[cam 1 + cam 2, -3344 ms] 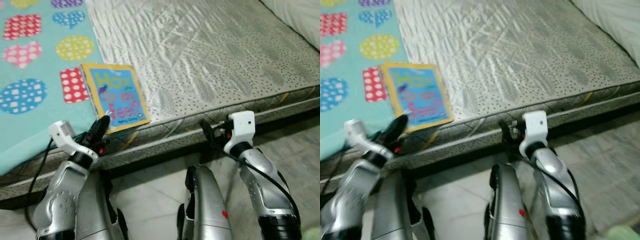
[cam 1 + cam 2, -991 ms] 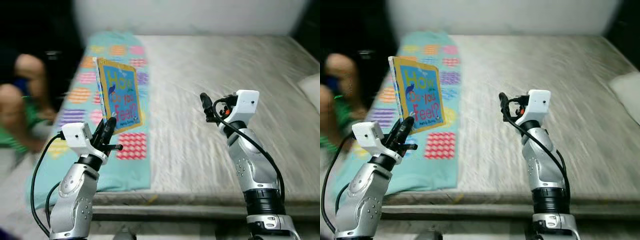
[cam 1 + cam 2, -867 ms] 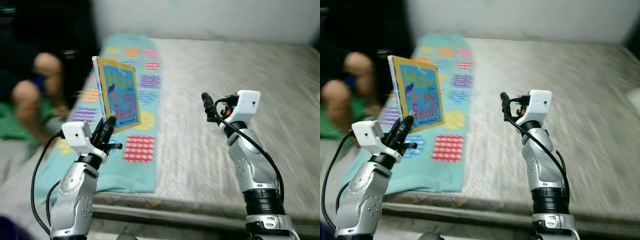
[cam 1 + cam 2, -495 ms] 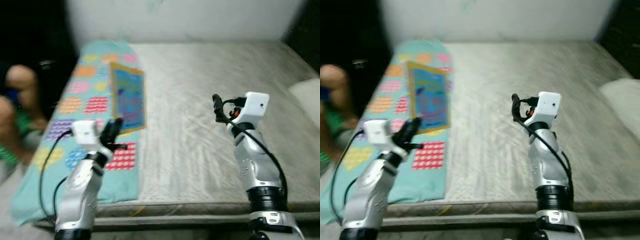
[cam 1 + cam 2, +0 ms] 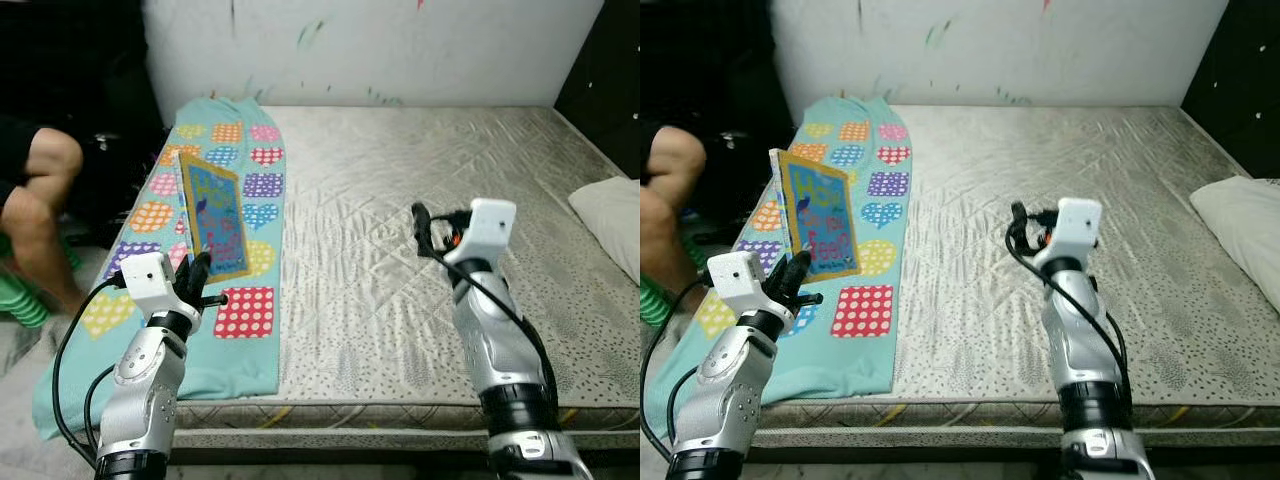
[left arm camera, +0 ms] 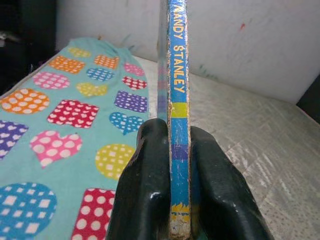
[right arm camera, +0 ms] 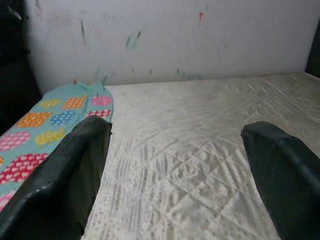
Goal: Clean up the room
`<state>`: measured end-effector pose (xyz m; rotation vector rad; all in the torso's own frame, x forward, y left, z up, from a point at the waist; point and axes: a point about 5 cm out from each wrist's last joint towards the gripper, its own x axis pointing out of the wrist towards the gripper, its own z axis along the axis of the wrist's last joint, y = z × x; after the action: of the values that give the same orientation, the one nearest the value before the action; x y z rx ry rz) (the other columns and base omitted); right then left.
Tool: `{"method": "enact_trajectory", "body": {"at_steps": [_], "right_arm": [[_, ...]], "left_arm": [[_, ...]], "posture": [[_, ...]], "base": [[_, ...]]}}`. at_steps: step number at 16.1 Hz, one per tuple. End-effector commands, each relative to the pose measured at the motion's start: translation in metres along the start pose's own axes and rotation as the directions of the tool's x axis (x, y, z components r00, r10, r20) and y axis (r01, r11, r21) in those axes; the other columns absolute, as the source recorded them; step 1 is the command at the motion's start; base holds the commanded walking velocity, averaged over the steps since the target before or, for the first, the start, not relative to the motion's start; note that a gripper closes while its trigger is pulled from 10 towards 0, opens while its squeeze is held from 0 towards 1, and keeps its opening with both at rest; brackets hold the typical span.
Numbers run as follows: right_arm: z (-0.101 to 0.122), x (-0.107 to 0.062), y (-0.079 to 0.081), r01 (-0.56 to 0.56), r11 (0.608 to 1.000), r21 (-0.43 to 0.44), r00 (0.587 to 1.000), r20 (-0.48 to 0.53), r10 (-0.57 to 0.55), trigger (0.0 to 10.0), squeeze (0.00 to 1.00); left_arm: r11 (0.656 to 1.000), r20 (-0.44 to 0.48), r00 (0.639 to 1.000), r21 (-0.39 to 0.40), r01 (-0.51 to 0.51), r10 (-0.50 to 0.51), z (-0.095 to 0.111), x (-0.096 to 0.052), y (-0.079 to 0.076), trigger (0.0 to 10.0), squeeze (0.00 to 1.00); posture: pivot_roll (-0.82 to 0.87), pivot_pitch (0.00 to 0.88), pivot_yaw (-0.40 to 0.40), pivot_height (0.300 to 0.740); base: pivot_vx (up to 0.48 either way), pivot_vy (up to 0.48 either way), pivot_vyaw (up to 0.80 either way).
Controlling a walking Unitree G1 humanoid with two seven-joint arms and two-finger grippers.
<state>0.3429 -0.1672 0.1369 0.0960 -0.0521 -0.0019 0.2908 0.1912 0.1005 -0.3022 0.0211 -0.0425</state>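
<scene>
Above the mattress (image 5: 420,200), left claw (image 5: 197,275) pinches the book (image 5: 213,215) upright; right claw (image 5: 420,222) gapes empty.

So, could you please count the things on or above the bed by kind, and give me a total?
Book, held upright in the left pincer: 1
Blanket with hearts and dots: 1
Pillow: 1
Mattress: 1
Total: 4
</scene>
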Motion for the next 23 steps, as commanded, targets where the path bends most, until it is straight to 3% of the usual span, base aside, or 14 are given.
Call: {"method": "enact_trajectory", "body": {"at_steps": [1,5,10,16,23], "right_arm": [[0.0,0.0,0.0,0.002,1.0,-0.009,1.0,0.003,-0.002,10.0,0.0],[0.0,0.0,0.0,-0.009,1.0,-0.017,1.0,-0.003,0.009,10.0,0.0],[-0.003,-0.003,0.0,-0.031,0.999,-0.038,0.999,-0.022,0.03,10.0,0.0],[-0.001,-0.008,-0.002,0.002,0.999,-0.037,1.0,-0.006,-0.002,10.0,0.0],[-0.002,-0.007,0.006,-0.059,0.996,-0.062,0.998,-0.034,0.057,10.0,0.0]], "left_arm": [[1.0,0.055,0.998,0.004,0.007,-0.007,0.01,0.002,-0.001,10.0,0.0],[1.0,0.063,0.998,-0.015,0.011,-0.01,0.01,0.002,-0.005,10.0,0.0],[0.999,0.055,0.998,-0.038,0.007,-0.005,0.004,-0.007,-0.006,10.0,0.0],[0.998,0.022,0.999,-0.046,0.033,-0.032,-0.003,-0.002,-0.016,10.0,0.0],[0.996,0.046,0.997,-0.063,0.065,-0.062,0.003,0.003,-0.023,10.0,0.0]], "posture": [[0.02,0.0,0.012,0.74],[0.03,0.0,-0.015,0.74],[0.01,0.0,-0.032,0.74],[-0.03,0.0,0.004,0.74],[-0.02,0.0,-0.038,0.74]], "base": [[0.0,0.0,0.0],[0.0,0.0,0.0],[0.0,0.0,-0.66],[0.0,0.0,-0.08],[0.0,0.0,0.0]]}}
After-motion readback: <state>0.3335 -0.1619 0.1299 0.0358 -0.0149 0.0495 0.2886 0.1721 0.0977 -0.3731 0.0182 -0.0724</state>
